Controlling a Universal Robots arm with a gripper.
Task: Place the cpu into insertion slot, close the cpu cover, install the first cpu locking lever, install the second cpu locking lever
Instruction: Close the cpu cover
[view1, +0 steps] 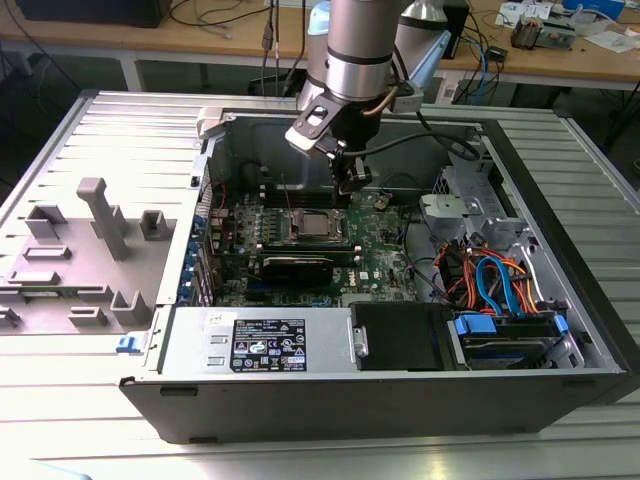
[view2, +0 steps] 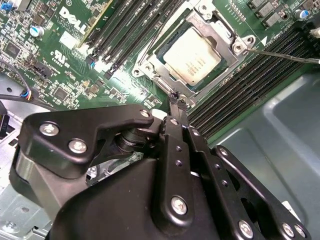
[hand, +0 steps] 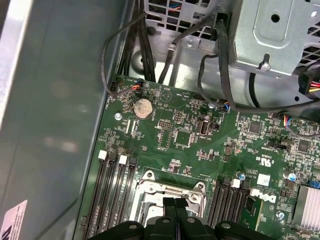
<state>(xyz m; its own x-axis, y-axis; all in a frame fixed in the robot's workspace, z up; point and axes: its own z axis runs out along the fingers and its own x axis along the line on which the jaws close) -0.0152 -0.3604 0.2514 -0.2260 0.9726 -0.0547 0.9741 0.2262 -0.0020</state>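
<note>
The cpu (view2: 192, 52) lies flat in the insertion slot on the green motherboard (view2: 75, 65), its silver top showing through the window of the cpu cover (view2: 156, 71), which lies down around it. A thin metal locking lever (view2: 285, 55) sticks out from one corner of the socket. My gripper (view2: 174, 97) is shut with nothing between its fingers, its tip just beside the socket's edge. In the exterior view the gripper (view1: 352, 185) hangs inside the open case just behind the cpu (view1: 316, 226). The first wrist view has the gripper (hand: 175, 212) over the socket frame (hand: 150, 178).
Long black memory slots (view2: 235, 100) flank the socket on both sides. The case walls (hand: 55, 100) stand close by, with black cables (hand: 220, 55) and a metal drive cage (hand: 280, 35) nearby. A grey fixture tray (view1: 80, 250) lies outside the case at the exterior view's left.
</note>
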